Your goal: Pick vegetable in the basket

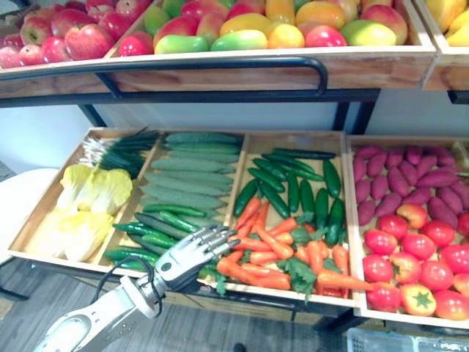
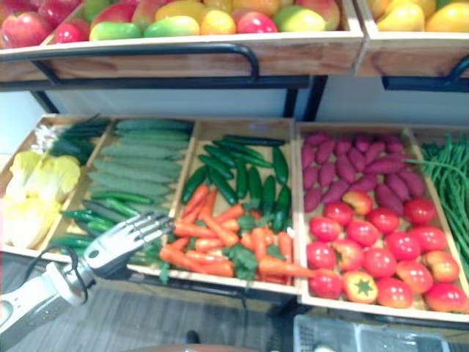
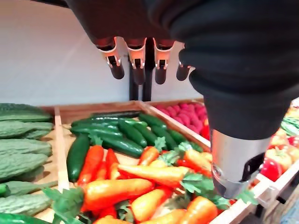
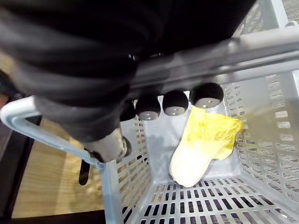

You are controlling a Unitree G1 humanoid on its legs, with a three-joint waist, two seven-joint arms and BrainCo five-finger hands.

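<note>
My left hand (image 1: 189,258) hovers open, fingers straight, over the front edge of the lower shelf, between the small cucumbers (image 1: 150,233) and the carrots (image 1: 275,257). In the left wrist view its fingers (image 3: 137,57) point above the carrots (image 3: 140,175), touching nothing. My right hand (image 4: 161,106) is curled round the grey handle (image 4: 233,51) of a pale plastic basket (image 4: 135,196). A yellow-white leafy cabbage (image 4: 201,144) lies inside that basket. A corner of the basket (image 2: 366,334) shows at the lower right of the eye views.
The lower shelf's crates hold yellow cabbages (image 1: 88,194), long bumpy gourds (image 1: 187,176), dark cucumbers (image 1: 293,183), purple sweet potatoes (image 1: 407,180) and tomatoes (image 1: 418,257). Green beans (image 2: 451,183) lie far right. The upper shelf (image 1: 220,70) of apples and mangoes overhangs, with a black rail.
</note>
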